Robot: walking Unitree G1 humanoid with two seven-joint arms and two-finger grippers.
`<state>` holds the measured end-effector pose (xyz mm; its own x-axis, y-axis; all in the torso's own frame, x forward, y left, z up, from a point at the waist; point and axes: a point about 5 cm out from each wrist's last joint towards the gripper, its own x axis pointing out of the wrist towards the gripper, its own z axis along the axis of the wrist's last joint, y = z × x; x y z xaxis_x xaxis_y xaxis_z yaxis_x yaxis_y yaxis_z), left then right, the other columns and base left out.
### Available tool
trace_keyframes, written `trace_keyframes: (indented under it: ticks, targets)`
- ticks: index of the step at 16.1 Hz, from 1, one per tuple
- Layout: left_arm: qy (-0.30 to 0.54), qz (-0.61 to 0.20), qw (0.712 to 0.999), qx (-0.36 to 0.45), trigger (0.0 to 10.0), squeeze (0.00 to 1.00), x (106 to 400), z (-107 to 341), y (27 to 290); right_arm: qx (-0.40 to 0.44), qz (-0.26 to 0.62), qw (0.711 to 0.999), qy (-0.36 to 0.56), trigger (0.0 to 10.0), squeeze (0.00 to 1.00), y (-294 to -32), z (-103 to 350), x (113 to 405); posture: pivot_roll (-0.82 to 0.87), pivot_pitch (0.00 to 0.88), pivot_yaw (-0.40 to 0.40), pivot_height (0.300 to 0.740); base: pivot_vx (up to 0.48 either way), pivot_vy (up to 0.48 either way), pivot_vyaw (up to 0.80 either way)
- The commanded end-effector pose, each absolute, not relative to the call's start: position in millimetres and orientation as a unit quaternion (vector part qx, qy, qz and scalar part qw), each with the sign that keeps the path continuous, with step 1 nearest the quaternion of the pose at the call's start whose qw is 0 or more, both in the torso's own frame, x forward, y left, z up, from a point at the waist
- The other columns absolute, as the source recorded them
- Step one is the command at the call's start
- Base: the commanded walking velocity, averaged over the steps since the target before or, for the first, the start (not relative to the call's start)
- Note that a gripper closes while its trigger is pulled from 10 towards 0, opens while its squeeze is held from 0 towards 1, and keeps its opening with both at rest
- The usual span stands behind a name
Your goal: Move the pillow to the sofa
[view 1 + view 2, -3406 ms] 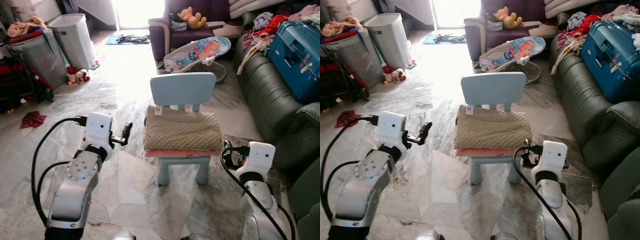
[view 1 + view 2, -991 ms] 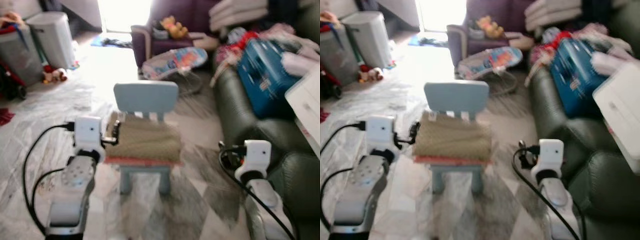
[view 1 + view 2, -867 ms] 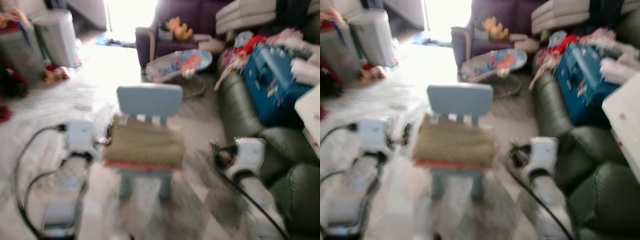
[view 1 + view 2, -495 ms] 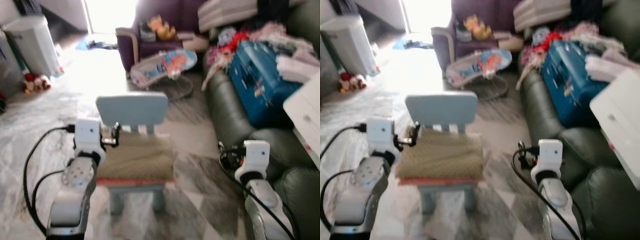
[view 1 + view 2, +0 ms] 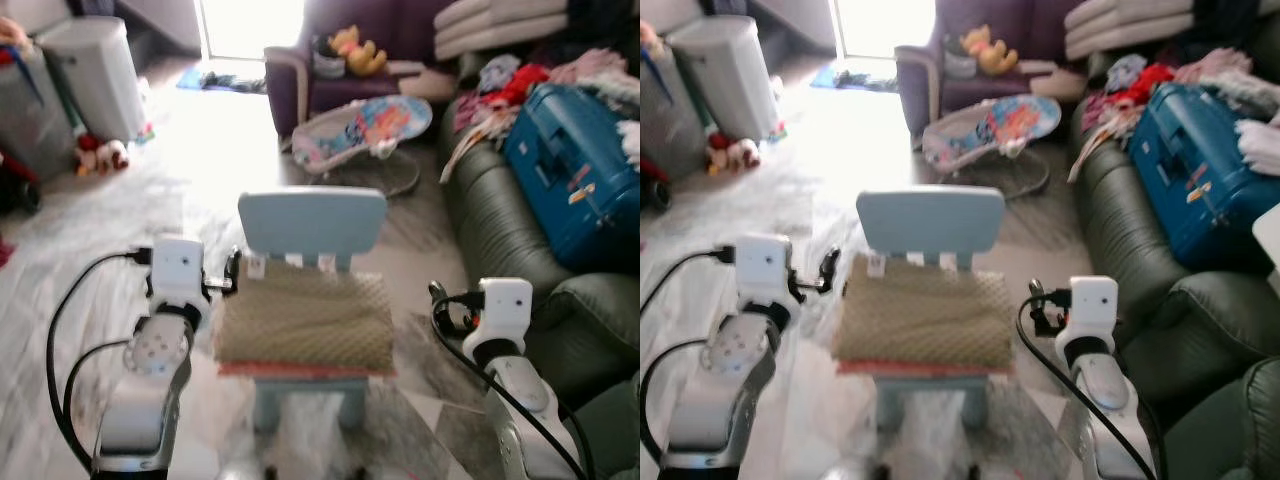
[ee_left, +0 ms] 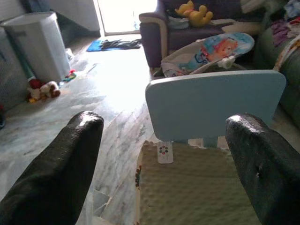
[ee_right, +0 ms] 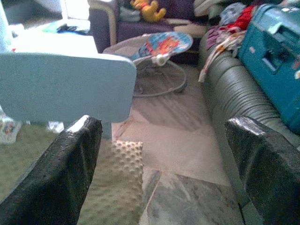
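An olive dotted pillow [image 5: 305, 320] lies flat over a pink layer on the seat of a small light-blue chair [image 5: 312, 224], straight in front of me. My left gripper [image 5: 232, 270] is at the pillow's back left corner, open and holding nothing. In the left wrist view its two black fingers [image 6: 61, 173] stand wide apart, framing the chair back [image 6: 213, 105] and the pillow [image 6: 197, 187]. My right gripper [image 5: 1033, 293] is open too and hovers just off the pillow's right edge. The dark green sofa [image 5: 505, 235] runs along the right.
A blue suitcase [image 5: 575, 170] and heaped clothes [image 5: 500, 80] lie on the sofa. A baby bouncer [image 5: 365, 120] stands behind the chair, with a purple armchair [image 5: 300, 80] and a yellow plush toy [image 5: 345, 45] beyond. A white bin [image 5: 95, 75] and toys [image 5: 100, 155] are at the far left.
The camera has swung and steadied, so the chair and pillow now sit more central and sharp. Both arms are moving on either side of the chair.
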<state>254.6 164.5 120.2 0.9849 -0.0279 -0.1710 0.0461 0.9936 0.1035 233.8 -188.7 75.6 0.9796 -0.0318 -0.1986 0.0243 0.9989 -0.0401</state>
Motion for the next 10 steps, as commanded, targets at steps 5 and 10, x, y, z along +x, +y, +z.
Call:
trace_keyframes:
  ticks: [5, 10]
  targets:
    - [0.071, -0.017, 0.995, 0.063, 10.0, 0.00, 254.9, 125.9, 166.0, -0.021, -0.009, 0.996, 0.090, 10.0, 0.00, -185.6, 79.8, 236.5, -0.03, 0.000, -0.046, 0.740, 0.478, 0.000, 0.00]
    - [0.067, -0.014, 0.996, 0.055, 10.0, 0.00, 254.7, 126.9, 164.3, -0.021, -0.007, 0.996, 0.090, 10.0, 0.00, -184.7, 79.7, 237.2, -0.02, 0.000, -0.048, 0.740, 0.067, 0.000, 0.00]
